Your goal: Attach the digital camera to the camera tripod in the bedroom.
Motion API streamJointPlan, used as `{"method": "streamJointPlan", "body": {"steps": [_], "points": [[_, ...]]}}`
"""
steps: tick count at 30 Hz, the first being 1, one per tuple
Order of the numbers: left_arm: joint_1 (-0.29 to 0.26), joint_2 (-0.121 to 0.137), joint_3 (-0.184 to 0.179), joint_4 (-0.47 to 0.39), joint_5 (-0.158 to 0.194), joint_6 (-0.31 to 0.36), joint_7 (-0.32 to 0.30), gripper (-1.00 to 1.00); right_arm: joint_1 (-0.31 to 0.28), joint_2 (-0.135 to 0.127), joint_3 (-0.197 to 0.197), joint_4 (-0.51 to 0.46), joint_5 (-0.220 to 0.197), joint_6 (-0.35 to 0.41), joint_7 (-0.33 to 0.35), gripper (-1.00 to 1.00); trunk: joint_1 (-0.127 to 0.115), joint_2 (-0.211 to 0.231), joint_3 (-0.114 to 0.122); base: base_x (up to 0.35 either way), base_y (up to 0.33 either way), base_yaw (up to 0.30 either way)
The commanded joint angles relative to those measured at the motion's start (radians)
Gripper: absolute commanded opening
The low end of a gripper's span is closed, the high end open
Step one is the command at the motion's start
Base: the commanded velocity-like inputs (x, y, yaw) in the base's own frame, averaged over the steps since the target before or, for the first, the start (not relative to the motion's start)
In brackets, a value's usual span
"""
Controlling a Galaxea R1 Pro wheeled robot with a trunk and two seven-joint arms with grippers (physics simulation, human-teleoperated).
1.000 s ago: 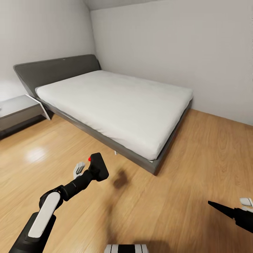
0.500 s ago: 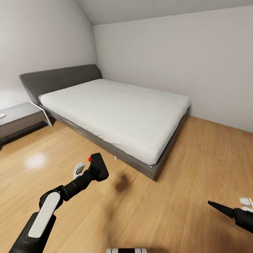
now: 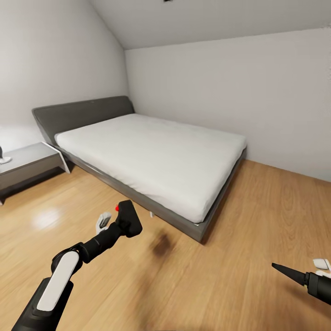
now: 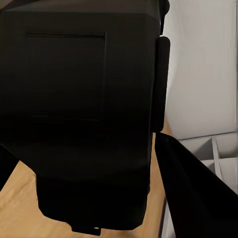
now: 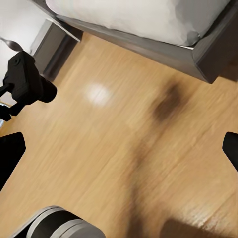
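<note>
Nearest us, our left arm reaches forward over the wood floor (image 3: pixel 257 220), and our left gripper (image 3: pixel 120 224) is clenched on the digital camera (image 3: pixel 128 217), its red button at the top corner toward the left. From the left wrist, the camera's black body (image 4: pixel 84 114) sits right against the lens, pressed between the gripper's dark fingers (image 4: pixel 191 191). At the near right, our right gripper (image 3: pixel 294 274) hangs low over the floor; its two fingertips stand wide apart at opposite edges of the right wrist view (image 5: pixel 10 153), so it is released and holds nothing. That view also catches the camera (image 5: pixel 27 79) held up in the left gripper above the planks. Farther on, the grey-framed bed (image 3: pixel 151 154) with its white mattress fills the far corner of the bedroom. To its left stands a low grey bedside table (image 3: pixel 27 163).
</note>
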Motion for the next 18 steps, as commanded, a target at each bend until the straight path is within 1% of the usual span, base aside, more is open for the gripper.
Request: {"method": "streamJointPlan", "body": {"steps": [1, 18], "points": [[0.000, 0.000, 0.000, 0.000, 0.003, 0.004, 0.000, -1.00, 0.000, 0.000, 0.000, 0.000, -0.002, 0.006, 0.001, 1.00, -0.001, 0.000, 0.003, 0.000, 0.000, 0.000], [0.000, 0.000, 0.000, 0.000, 0.004, 0.004, -0.001, -1.00, 0.000, 0.003, 0.000, 0.000, -0.002, 0.004, 0.000, 1.00, -0.008, 0.004, 0.069, 0.000, 0.000, 0.000]]}}
